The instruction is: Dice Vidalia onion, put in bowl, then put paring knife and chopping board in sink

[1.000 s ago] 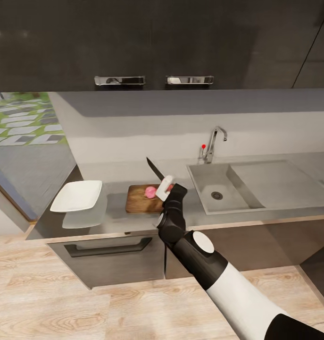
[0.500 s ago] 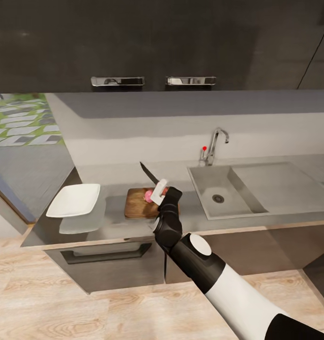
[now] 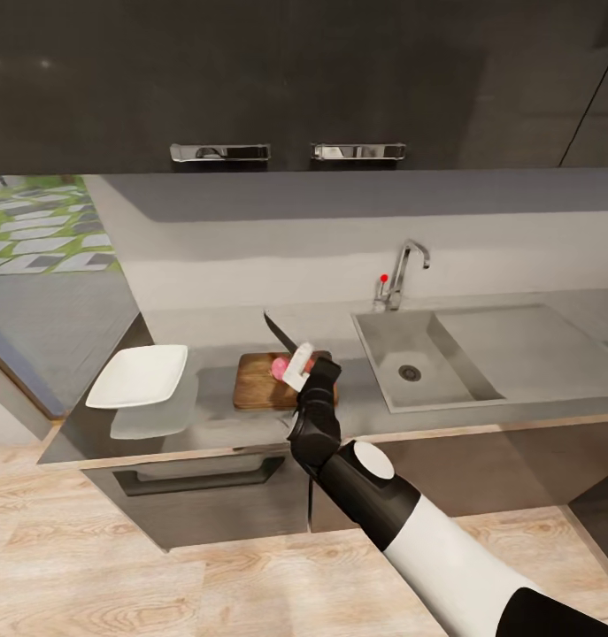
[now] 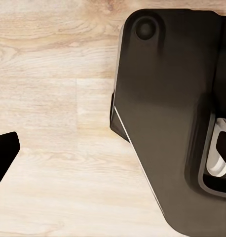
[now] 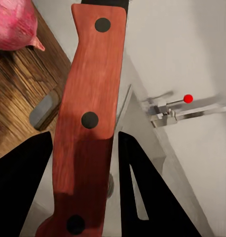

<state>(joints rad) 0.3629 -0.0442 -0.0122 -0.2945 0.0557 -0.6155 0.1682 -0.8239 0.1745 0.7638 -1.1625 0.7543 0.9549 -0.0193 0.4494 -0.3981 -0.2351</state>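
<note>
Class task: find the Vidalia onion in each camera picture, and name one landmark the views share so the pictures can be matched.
Head view: the Vidalia onion lies on the chopping board, just left of the right claw.
Right wrist view: onion at the picture's corner, on the board.
Left wrist view: floor and robot body, no onion.
Shared landmark: the tap's red knob.

Vidalia onion (image 3: 278, 364) partly hidden behind right tool (image 3: 302, 367).

Glossy grey counter (image 3: 206, 416), throwing back a pale reflection under the smooth white bowl (image 3: 140, 375). Dark grainy wood on the chopping board (image 3: 255, 385). Matt steel sink (image 3: 410, 354) with a shiny chrome tap (image 3: 408, 265). Knife handle (image 5: 88, 118) is reddish wood with dark rivets. Pale wood-plank floor (image 4: 54, 98), visible grain.
</note>
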